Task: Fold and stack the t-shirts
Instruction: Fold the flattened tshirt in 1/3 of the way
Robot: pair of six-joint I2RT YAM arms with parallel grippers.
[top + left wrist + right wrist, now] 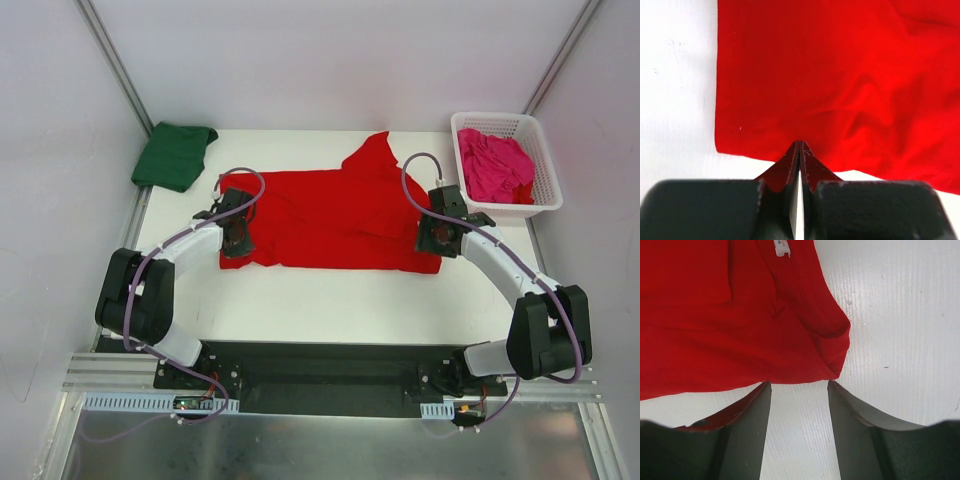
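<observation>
A bright red t-shirt point(335, 220) lies spread across the middle of the table. My left gripper point(237, 240) is at its left near corner. In the left wrist view the gripper point(800, 144) is shut, its tips over the near hem of the red t-shirt point(840, 75). My right gripper point(432, 240) is at the shirt's right near corner. In the right wrist view that gripper point(799, 384) stands open, its tips just short of the red t-shirt's point(730, 325) edge, with bare table between them. A folded dark green t-shirt point(175, 155) lies at the far left. A magenta t-shirt point(495, 165) is crumpled in the basket.
A white lattice basket point(490, 120) stands at the far right corner. White walls with metal posts close in the table on three sides. A black base rail point(320, 375) runs along the near edge between the two arms.
</observation>
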